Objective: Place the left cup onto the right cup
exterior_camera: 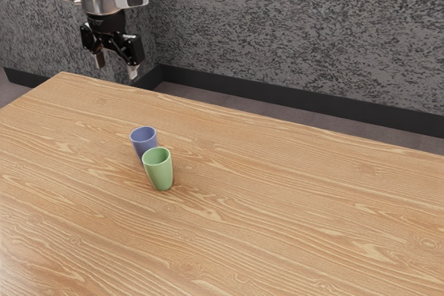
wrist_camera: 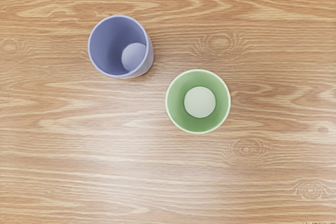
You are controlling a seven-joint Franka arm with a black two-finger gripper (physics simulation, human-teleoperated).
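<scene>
- The green cup (exterior_camera: 158, 168) stood upright, mouth up, on the table (exterior_camera: 312, 206), near its middle and closest to the near edge.
- The blue cup (exterior_camera: 143, 142) stood upright just behind it, toward the far edge and the exterior view's left. I took this to be the left cup, the one to move. The wrist view showed a narrow gap between the two.
- The gripper (exterior_camera: 116, 67) hung high over the far edge, well apart from both cups, its fingers spread and holding nothing.
- Risk: with so little room between the cups, a finger lowered on the blue cup's green side could have knocked the green cup over or pushed it away.
- Risk: the blue cup's sides taper, so a grip taken low or off-centre might have slipped.
- Risk: a release off-centre over the green rim could have tipped both.
</scene>
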